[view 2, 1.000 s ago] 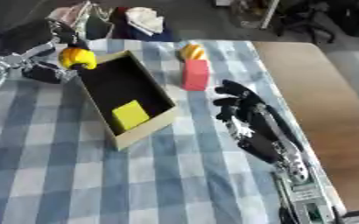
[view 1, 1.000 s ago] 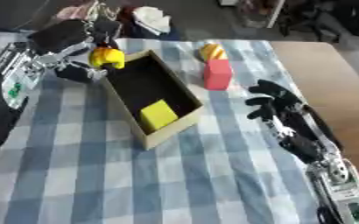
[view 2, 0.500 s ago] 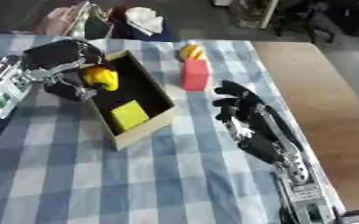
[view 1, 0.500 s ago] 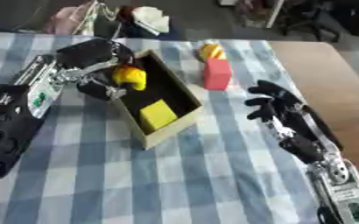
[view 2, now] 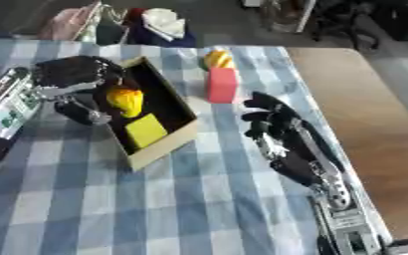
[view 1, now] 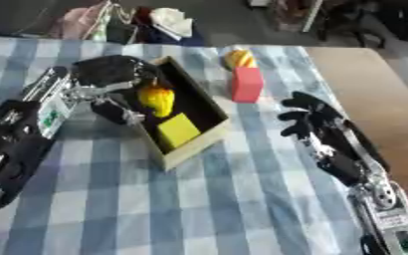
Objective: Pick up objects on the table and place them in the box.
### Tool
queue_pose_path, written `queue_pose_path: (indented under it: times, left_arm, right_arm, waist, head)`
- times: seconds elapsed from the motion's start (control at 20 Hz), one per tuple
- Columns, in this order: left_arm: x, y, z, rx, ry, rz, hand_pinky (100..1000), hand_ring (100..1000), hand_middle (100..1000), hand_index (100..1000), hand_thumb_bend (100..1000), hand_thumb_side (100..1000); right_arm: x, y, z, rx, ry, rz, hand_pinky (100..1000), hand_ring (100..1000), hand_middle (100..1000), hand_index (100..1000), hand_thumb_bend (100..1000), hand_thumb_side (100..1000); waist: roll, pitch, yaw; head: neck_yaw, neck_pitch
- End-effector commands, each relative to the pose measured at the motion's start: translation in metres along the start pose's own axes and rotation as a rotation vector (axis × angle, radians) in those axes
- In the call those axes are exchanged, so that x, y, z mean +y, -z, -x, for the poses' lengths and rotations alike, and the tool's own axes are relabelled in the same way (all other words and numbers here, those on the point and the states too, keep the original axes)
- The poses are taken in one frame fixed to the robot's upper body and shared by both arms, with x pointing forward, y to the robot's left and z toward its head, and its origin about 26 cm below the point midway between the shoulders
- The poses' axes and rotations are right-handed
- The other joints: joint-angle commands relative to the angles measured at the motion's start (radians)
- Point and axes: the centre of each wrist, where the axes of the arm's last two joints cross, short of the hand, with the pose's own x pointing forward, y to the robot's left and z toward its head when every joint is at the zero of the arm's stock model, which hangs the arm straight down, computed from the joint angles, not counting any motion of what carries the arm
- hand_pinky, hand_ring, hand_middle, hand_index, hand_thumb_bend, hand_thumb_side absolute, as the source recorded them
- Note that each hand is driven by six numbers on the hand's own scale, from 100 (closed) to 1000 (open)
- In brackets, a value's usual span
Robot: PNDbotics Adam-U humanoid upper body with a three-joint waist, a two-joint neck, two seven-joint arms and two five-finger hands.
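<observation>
A blue-and-white checked bench point(view 1: 242, 199) carries an open cardboard box point(view 1: 209, 138). Over its 11 o'clock end, a rounded yellow-orange object point(view 1: 156, 98) has just been let go by the left hand's point(view 1: 112, 74) opening fingers beside a yellow block point(view 1: 179, 130). The right hand point(view 1: 316, 124) hovers at 3 o'clock, fingers relaxed and empty.

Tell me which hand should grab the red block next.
Right, I'd say. The right hand hovers open above the table just beside the red block, holding nothing. The left hand is over the box, its fingers opened, the yellow object released.

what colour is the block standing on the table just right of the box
Pink-red. The block stands upright beside the box, clearest in the left eye view.
</observation>
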Motion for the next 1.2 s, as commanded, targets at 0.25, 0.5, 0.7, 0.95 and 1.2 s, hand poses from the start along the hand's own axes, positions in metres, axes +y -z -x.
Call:
queue_pose_path:
  times: [0.25, 0.5, 0.7, 0.95, 1.2]
  left_arm:
    - [0.025, -0.006, 0.003, -0.011, 0.035, -0.042, 820, 791, 815, 901, 256, 238]
    - [0.045, -0.017, 0.001, -0.013, 0.003, -0.157, 802, 760, 760, 876, 154, 180]
    - [0.067, -0.042, -0.010, -0.030, -0.068, -0.288, 791, 744, 720, 851, 100, 141]
    - [0.088, -0.082, -0.036, -0.033, -0.206, -0.420, 783, 732, 682, 828, 100, 166]
    - [0.090, -0.111, -0.060, -0.007, -0.360, -0.502, 777, 722, 655, 811, 100, 299]
  right_arm:
    - [-0.004, 0.003, -0.005, -0.018, -0.011, -0.004, 647, 782, 825, 927, 100, 498]
    - [-0.007, 0.002, -0.005, -0.012, -0.021, -0.001, 648, 781, 825, 927, 100, 495]
    - [-0.016, 0.003, -0.008, -0.016, -0.053, 0.001, 650, 783, 827, 929, 100, 470]
    - [-0.043, 0.022, -0.023, -0.068, -0.165, -0.007, 659, 784, 834, 935, 100, 397]
    - [-0.079, 0.049, -0.033, -0.082, -0.282, -0.065, 677, 799, 855, 950, 100, 366]
  waist:
    - [0.003, -0.039, 0.003]
    - [0.007, -0.042, 0.013]
    - [0.010, -0.045, 0.029]
    - [0.012, -0.049, 0.060]
    - [0.013, -0.054, 0.101]
  head:
    - [-0.003, -0.005]
    - [-0.012, -0.006]
    - [-0.026, -0.006]
    - [-0.050, -0.004]
    - [-0.088, -0.007]
